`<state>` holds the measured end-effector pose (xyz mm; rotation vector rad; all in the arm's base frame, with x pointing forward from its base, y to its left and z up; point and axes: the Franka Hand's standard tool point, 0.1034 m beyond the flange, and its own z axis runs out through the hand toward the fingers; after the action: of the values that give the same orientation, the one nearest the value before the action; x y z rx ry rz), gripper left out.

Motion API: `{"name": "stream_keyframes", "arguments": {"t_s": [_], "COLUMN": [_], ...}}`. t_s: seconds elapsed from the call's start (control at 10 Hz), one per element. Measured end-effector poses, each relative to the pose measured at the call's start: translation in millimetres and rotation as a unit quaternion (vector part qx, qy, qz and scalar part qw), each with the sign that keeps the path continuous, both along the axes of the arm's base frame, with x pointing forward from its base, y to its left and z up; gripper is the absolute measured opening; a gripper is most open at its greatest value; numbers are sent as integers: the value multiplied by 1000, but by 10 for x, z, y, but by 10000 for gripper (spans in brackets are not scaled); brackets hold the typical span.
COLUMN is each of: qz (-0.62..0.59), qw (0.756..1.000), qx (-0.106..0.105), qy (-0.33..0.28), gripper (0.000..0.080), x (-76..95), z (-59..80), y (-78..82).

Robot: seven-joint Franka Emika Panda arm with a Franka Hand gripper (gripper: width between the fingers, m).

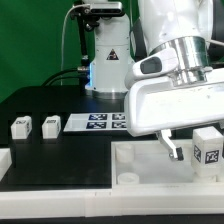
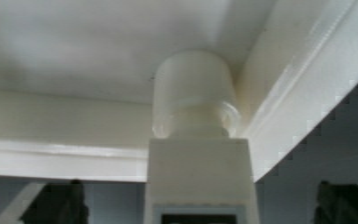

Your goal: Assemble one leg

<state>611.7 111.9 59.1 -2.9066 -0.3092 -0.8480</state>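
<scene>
Leg upright, seated at corner of white tray part, close under wrist camera. I read gripper jaws apart, fingers clear of leg both sides, nothing held. Two spare legs on black table, exterior view's left; marker board beside them.

arm: lowered, wrist down | fingers: spread wide, gripping nothing
</scene>
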Motion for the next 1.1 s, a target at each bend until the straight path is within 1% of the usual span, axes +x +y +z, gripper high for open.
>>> {"name": "stream_keyframes", "arguments": {"t_s": [0.2,0.3,0.4,0.5,0.7,0.8,0.9,1.0,1.1], "qz": [6,10,10,16,27,30,37,44,43], "qw": [999,998,998,994,973,967,948,931,933], "qx": [-6,-8,-7,-9,-12,-11,-14,-14,-12], "qy": [34,60,60,108,227,254,316,361,358], "gripper": [649,649,649,649,649,649,649,649,649], "x": [64,137,255,228,280,328,198,159,225], "z": [243,339,410,386,490,469,382,359,330], "y": [-19,-13,-13,13,66,82,77,86,78]}}
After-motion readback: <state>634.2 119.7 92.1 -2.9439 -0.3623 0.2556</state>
